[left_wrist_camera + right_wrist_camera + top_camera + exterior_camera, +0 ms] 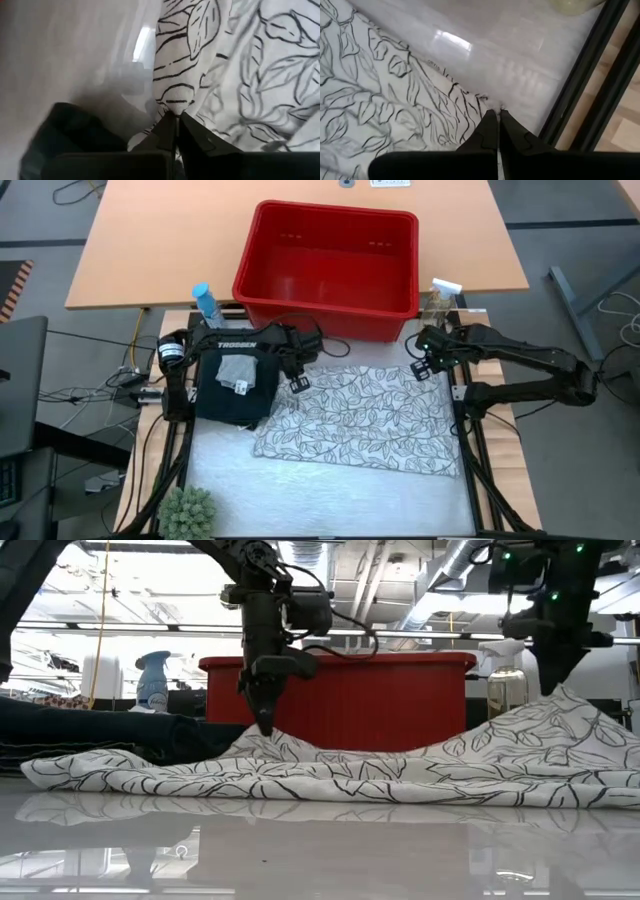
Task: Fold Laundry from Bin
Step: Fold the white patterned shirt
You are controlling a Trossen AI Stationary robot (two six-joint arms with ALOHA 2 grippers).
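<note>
Leaf-print cloth (360, 416) — both grippers pinching corners

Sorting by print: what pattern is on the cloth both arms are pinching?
White cloth with a grey-black leaf outline print, clearest in the high view.

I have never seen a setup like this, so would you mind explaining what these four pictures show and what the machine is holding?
It is a two-armed robot at a table. One picture looks straight down, one looks level across the tabletop, and two come from cameras on the wrists. A white leaf-print cloth lies spread out, with dark trousers and a small grey cloth beside it. Behind stands an empty red bin. The left gripper and right gripper each have their jaws shut on a far corner of the leaf-print cloth.
</note>
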